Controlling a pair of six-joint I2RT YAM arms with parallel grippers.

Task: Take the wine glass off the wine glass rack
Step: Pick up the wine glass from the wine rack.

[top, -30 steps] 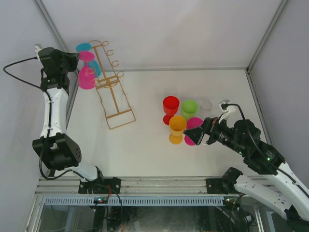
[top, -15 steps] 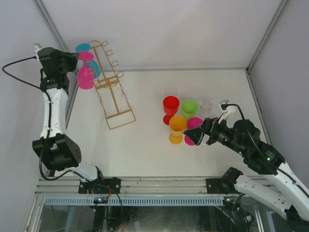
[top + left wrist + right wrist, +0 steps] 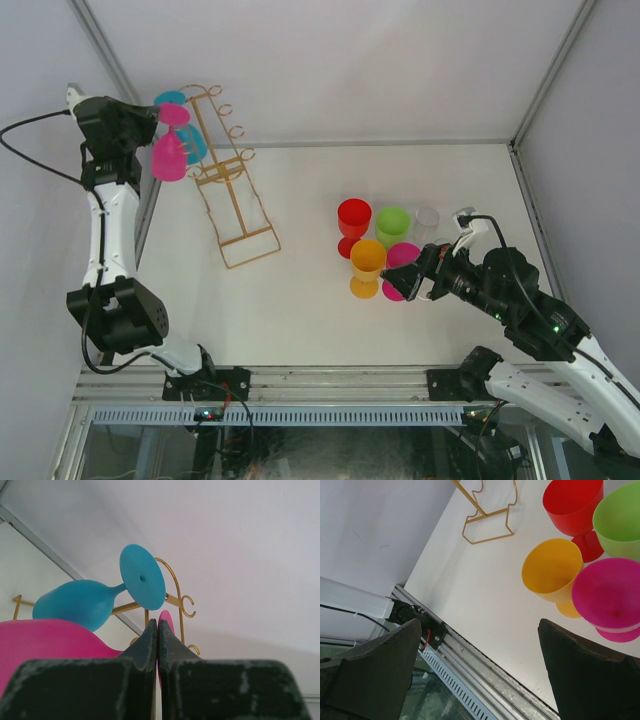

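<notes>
Top external view, nearest at about 4 o'clock: the right gripper hangs with its jaws spread wide and nothing between them, just over a magenta goblet that stands upright on the white surface. Just beside it at 9 o'clock stands an orange goblet. Behind them are a red goblet, a green goblet and a clear glass. Farther back, toward 10 o'clock, the gold wine glass rack rises from its rectangular base. A blue wine glass hangs among its upper hooks. Farthest, near 11 o'clock, the left gripper is clamped on the foot of the pink wine glass. That glass is held in the air on the rack's 9 o'clock side, just beside the hooks; whether it touches the wire cannot be told
</notes>
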